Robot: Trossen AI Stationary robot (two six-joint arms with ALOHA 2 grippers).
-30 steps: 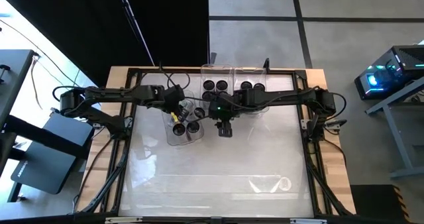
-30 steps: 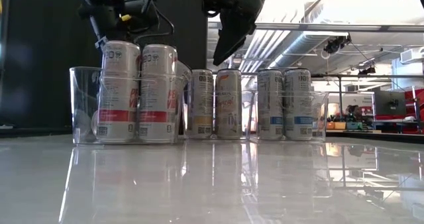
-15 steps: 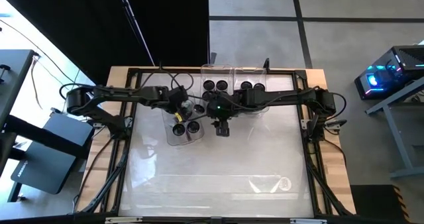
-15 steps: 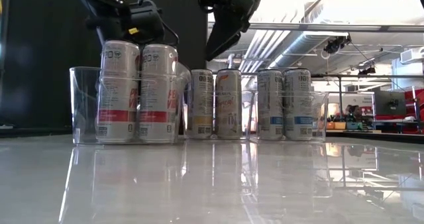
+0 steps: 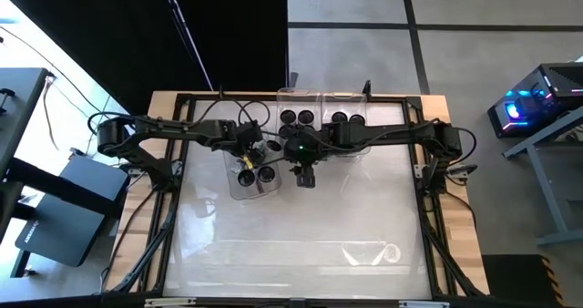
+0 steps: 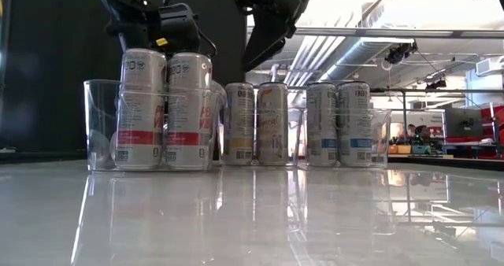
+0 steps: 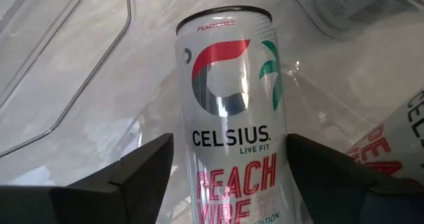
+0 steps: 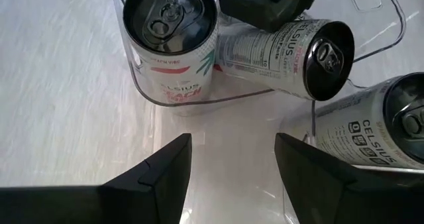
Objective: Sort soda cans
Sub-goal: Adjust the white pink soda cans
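Two soda cans (image 5: 256, 174) stand upright in a clear left bin (image 5: 239, 191). A third can (image 8: 285, 52), a Peach Vibe one (image 7: 232, 118), lies tilted behind them in the same bin. My left gripper (image 5: 253, 153) is open and points steeply down over this can, one finger on each side of its body. My right gripper (image 5: 306, 176) hovers open over the table beside that bin, with nothing between its fingers (image 8: 169, 177). More cans (image 6: 272, 123) stand in two far bins (image 5: 299, 97). My left gripper straddles the tilted can's body (image 7: 199, 151) from above, fingers across the can. A narrow gap shows at one finger (image 7: 149, 168). The other finger (image 7: 311, 164) lies right at the can's edge, and I cannot tell whether it touches.
Only reflections lie at the table's near right. Black frame rails (image 5: 168, 208) run along the table's sides. The shiny table top (image 6: 252, 219) in front of the bins is open room.
My left gripper has sunk toward the left bin and shifted a little toward the table's right, coming down over the tilted can.
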